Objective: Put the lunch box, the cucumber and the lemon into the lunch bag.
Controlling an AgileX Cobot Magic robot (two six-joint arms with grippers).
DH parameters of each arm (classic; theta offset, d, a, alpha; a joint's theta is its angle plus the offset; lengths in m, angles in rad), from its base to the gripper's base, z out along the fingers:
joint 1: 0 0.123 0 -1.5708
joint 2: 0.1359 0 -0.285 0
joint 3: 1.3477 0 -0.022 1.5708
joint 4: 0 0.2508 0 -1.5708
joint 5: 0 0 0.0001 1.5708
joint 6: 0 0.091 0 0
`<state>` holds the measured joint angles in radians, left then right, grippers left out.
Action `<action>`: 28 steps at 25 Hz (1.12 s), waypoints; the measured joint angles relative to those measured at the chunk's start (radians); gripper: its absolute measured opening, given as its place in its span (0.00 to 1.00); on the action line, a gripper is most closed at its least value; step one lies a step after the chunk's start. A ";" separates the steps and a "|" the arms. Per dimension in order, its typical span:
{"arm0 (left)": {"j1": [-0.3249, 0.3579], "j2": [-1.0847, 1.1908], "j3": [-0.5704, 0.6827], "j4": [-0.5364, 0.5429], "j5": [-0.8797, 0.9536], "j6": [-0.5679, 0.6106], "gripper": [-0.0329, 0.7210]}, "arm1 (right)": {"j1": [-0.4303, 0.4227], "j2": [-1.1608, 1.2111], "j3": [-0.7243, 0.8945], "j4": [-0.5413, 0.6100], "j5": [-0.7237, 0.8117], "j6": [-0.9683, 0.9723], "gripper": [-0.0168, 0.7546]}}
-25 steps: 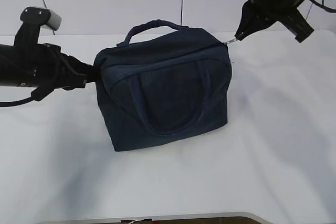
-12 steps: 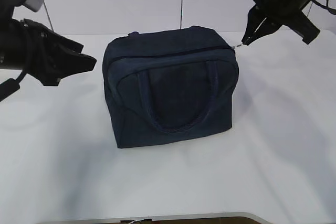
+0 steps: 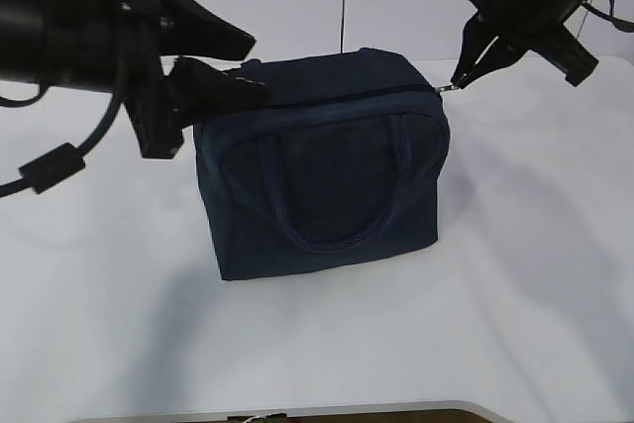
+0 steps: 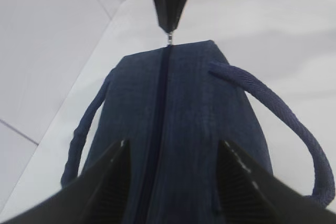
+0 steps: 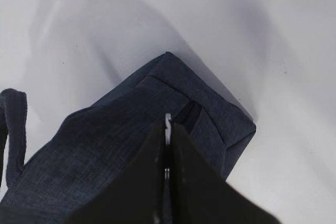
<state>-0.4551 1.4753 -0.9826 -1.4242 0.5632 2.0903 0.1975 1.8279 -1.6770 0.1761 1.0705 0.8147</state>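
You see no readable writing on the boxy dark navy fabric lunch bag, zipped shut; right gripper pinches its silver zipper pull; left gripper gapes empty.

lunch bag: we see plain dark navy fabric
zipper pull: silver
tabletop: white
tools: black

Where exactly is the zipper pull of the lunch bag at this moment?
In the exterior view, the zipper pull sits at the lunch bag's upper right corner, pinched by the right gripper.
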 joint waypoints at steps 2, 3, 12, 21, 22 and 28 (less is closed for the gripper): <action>-0.040 0.030 -0.028 0.034 -0.023 0.005 0.55 | 0.000 0.000 0.000 0.002 0.000 -0.007 0.03; -0.054 0.049 -0.041 0.044 -0.028 0.007 0.55 | 0.000 0.000 0.000 0.002 0.000 -0.013 0.03; -0.140 0.196 -0.170 0.067 -0.078 0.009 0.55 | 0.000 0.000 0.000 0.011 -0.002 -0.042 0.03; -0.213 0.286 -0.236 0.067 -0.099 0.009 0.55 | 0.000 0.000 0.000 0.013 -0.011 -0.063 0.03; -0.213 0.293 -0.238 0.067 -0.107 0.009 0.55 | 0.000 0.000 0.000 0.013 -0.014 -0.065 0.03; -0.213 0.318 -0.238 0.067 -0.163 0.009 0.46 | 0.000 0.005 0.000 0.015 -0.018 -0.068 0.03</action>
<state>-0.6677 1.7930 -1.2207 -1.3567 0.4003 2.0996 0.1975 1.8326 -1.6770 0.1915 1.0521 0.7463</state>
